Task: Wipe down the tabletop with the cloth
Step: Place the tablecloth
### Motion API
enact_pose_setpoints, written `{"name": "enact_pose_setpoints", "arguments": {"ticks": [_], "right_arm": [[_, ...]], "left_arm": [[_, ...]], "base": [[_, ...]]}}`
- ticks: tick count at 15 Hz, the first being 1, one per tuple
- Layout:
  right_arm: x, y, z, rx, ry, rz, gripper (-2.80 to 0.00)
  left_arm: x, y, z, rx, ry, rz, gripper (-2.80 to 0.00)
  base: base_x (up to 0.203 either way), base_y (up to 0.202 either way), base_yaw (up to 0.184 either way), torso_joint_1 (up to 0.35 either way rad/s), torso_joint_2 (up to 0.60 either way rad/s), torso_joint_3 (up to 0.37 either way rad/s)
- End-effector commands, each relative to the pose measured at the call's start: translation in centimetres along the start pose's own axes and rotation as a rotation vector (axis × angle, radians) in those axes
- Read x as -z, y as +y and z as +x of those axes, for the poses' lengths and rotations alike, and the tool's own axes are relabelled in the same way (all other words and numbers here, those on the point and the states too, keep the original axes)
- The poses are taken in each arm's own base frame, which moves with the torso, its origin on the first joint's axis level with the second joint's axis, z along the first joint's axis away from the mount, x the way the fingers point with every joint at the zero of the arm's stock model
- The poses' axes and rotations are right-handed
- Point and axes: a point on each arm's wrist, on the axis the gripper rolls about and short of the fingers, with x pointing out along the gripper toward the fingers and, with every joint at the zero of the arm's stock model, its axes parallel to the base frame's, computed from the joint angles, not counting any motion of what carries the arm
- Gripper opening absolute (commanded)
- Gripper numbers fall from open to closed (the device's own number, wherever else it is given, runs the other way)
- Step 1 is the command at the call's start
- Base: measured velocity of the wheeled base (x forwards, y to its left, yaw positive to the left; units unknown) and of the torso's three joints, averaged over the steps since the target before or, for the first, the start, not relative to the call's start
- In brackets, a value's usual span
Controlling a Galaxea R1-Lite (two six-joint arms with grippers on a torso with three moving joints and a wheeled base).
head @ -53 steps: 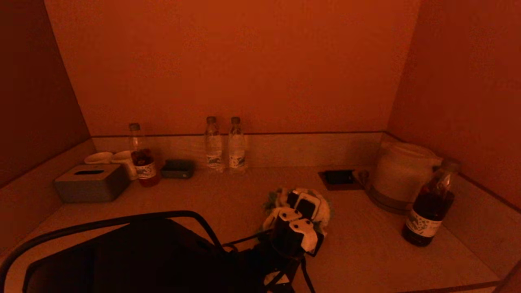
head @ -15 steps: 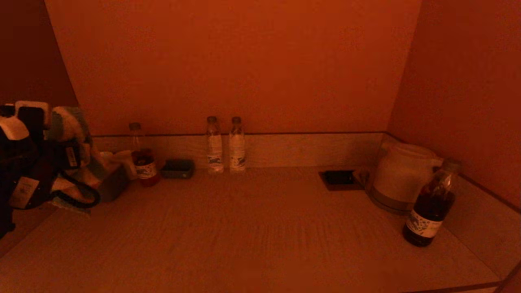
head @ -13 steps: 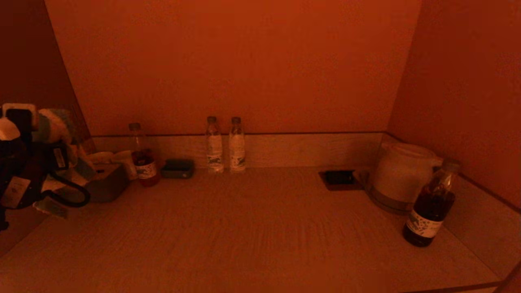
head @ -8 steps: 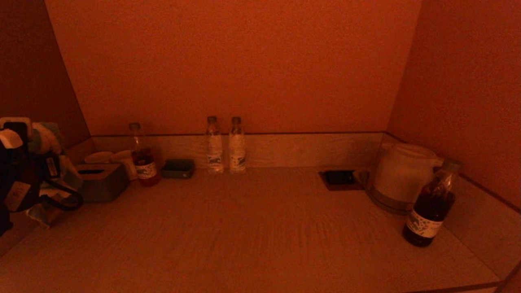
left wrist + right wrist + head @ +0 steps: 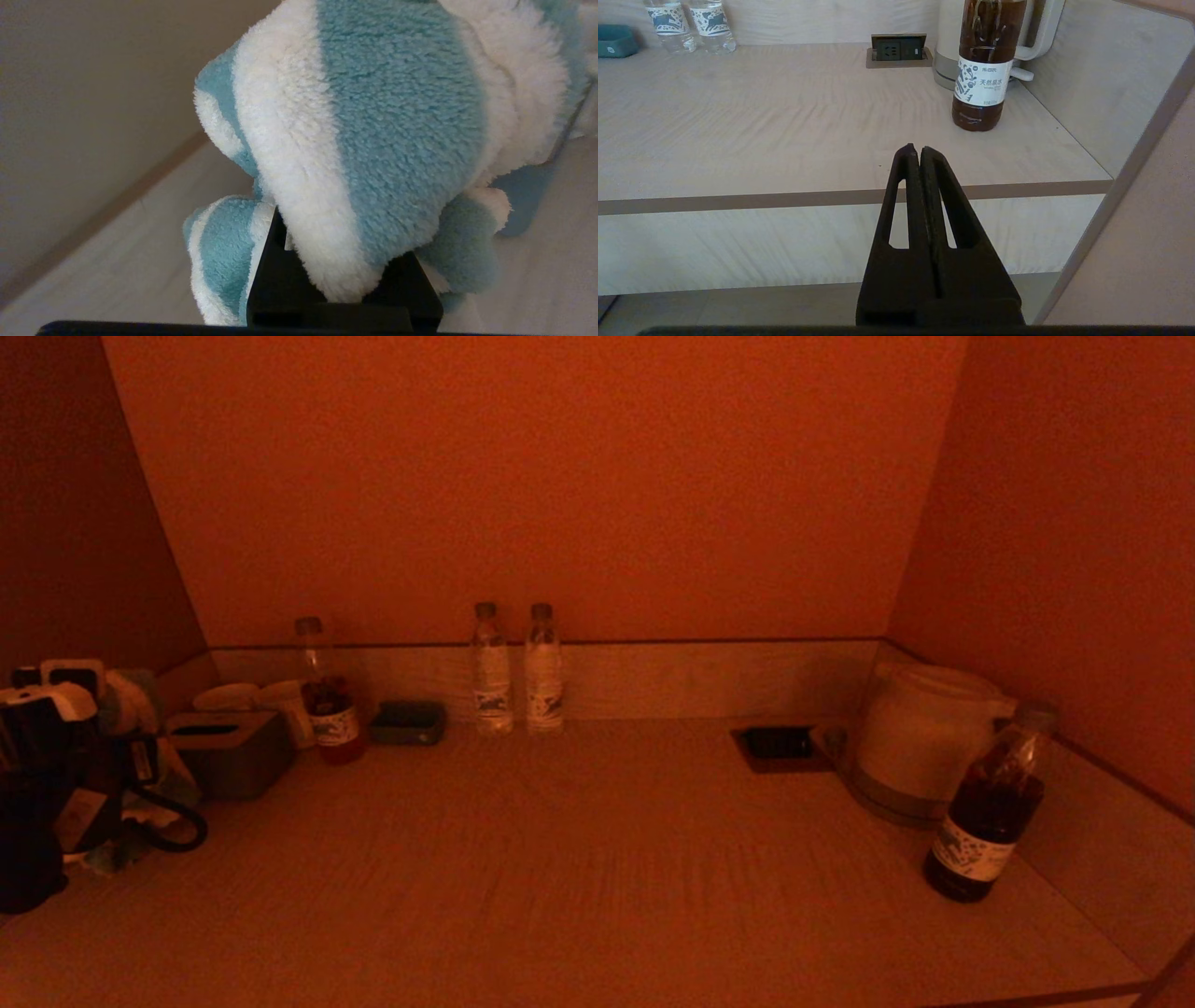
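the left claw (image 5: 56,709) grips the bunched cloth (image 5: 373,140) low over the table's (image 5: 597,877) far-left side, beside the tissue box (image 5: 229,751), probably to set the cloth down there. the right claw (image 5: 920,151), fingers pressed together and empty, waits off the front edge. whether the cloth touches the table is hidden.

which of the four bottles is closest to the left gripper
The dark-drink bottle at the back left, beside the tissue box. The left gripper holds the cloth at the far left; the other bottles stand farther right.
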Motion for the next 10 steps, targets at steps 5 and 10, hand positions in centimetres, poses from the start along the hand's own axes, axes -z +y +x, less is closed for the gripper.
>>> {"name": "enact_pose_setpoints", "arguments": {"ticks": [5, 10], "right_arm": [[0.0, 0.0, 0.0, 0.0, 0.002, 0.0, -2.8], [0.0, 0.0, 0.0, 0.0, 0.002, 0.0, -2.8]], "left_arm": [[0.7, -0.1, 2.3, -0.025, 0.062, 0.018, -2.8], [0.0, -0.2, 2.8, -0.009, 0.175, -0.011, -2.8]], "base": [[0.0, 0.0, 0.0, 0.0, 0.0, 0.0], [0.0, 0.0, 0.0, 0.0, 0.0, 0.0]]}}
